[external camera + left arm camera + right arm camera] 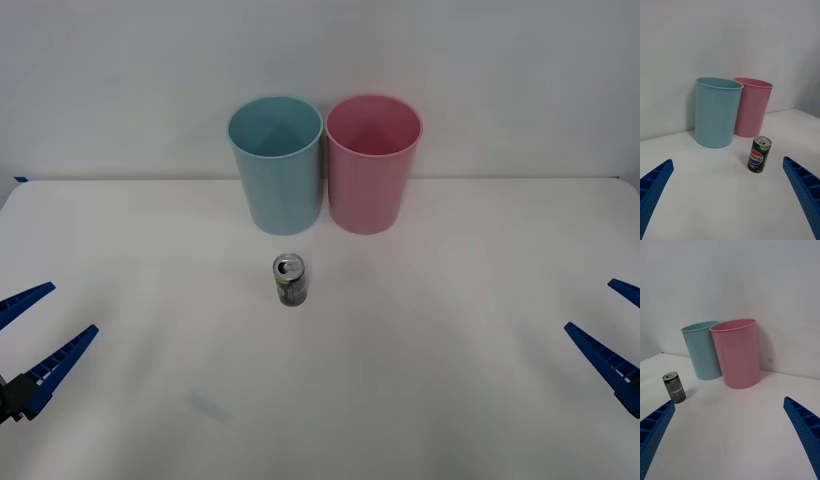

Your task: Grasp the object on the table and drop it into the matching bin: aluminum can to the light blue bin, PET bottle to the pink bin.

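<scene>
A small aluminum can [290,279] with a silver top and dark blue and green label stands upright on the white table [430,380], a little in front of the light blue bin [276,165]. The pink bin [372,163] stands right beside that bin, on its right. My left gripper [32,338] hovers open at the table's left edge, far from the can. My right gripper [618,331] is open at the right edge. The wrist views show the can [759,154] [674,387], the light blue bin [717,111] [702,350] and the pink bin [752,106] [738,353].
A plain white wall rises just behind the two bins. Wide bare tabletop lies between each gripper and the can.
</scene>
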